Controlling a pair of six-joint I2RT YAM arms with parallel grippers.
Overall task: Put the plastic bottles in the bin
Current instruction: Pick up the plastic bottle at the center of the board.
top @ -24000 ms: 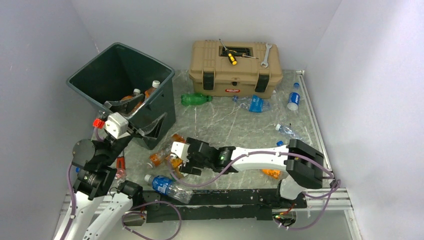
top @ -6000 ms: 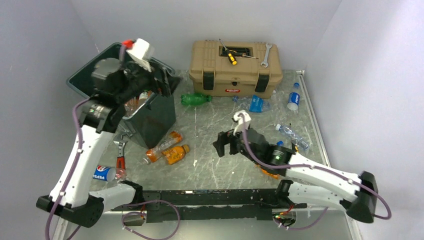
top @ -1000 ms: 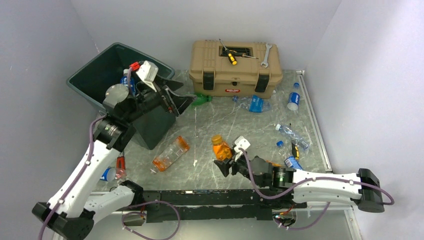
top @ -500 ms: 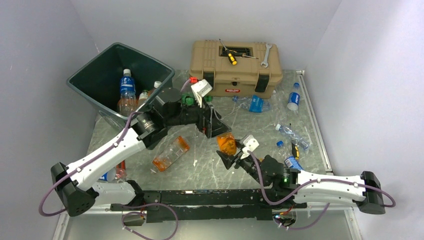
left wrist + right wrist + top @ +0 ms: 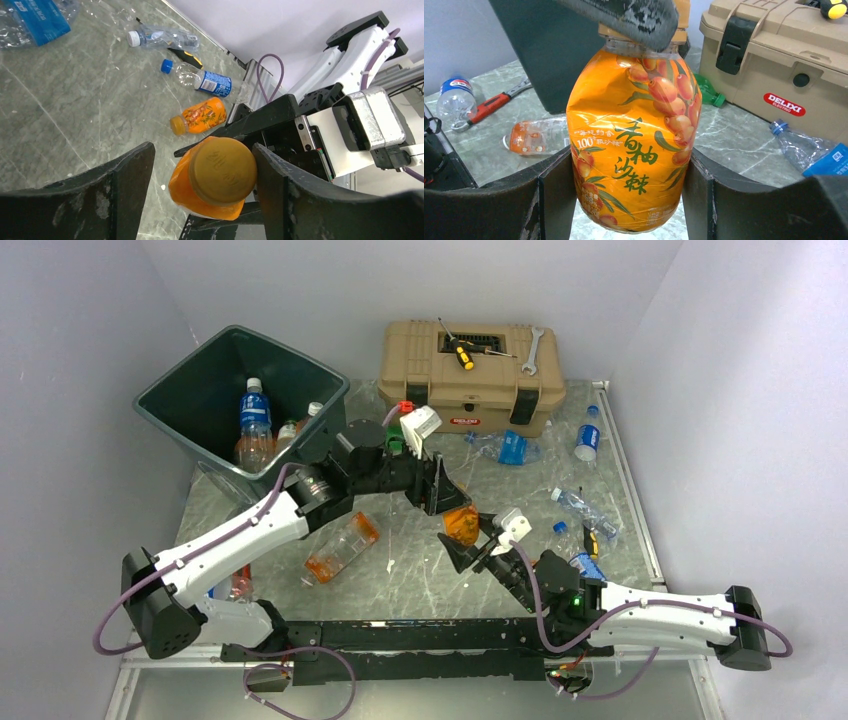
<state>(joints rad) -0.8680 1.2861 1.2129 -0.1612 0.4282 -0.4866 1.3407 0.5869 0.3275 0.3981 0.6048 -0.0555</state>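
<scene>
My right gripper (image 5: 465,545) is shut on the lower body of an upright orange bottle (image 5: 459,524) and holds it above the table; the label fills the right wrist view (image 5: 634,140). My left gripper (image 5: 448,502) reaches over from the bin side, open, with its jaws around the bottle's cap (image 5: 223,171); one finger (image 5: 280,180) touches the cap and the other stands clear. The dark green bin (image 5: 185,365) at the back left holds a blue-labelled bottle (image 5: 254,420) and others. Loose bottles lie on the table: a crushed orange one (image 5: 341,548) and clear ones (image 5: 508,448), (image 5: 580,504).
A tan toolbox (image 5: 470,375) at the back carries a yellow-handled screwdriver (image 5: 460,352) and a wrench (image 5: 531,348). A red-handled wrench (image 5: 494,105) and a Pepsi bottle (image 5: 455,97) lie front left. A small orange bottle (image 5: 202,115) lies near the right arm.
My left arm has swung from the bin to the centre and narrowed its jaws round the cap. My right gripper has raised the orange bottle towards it.
</scene>
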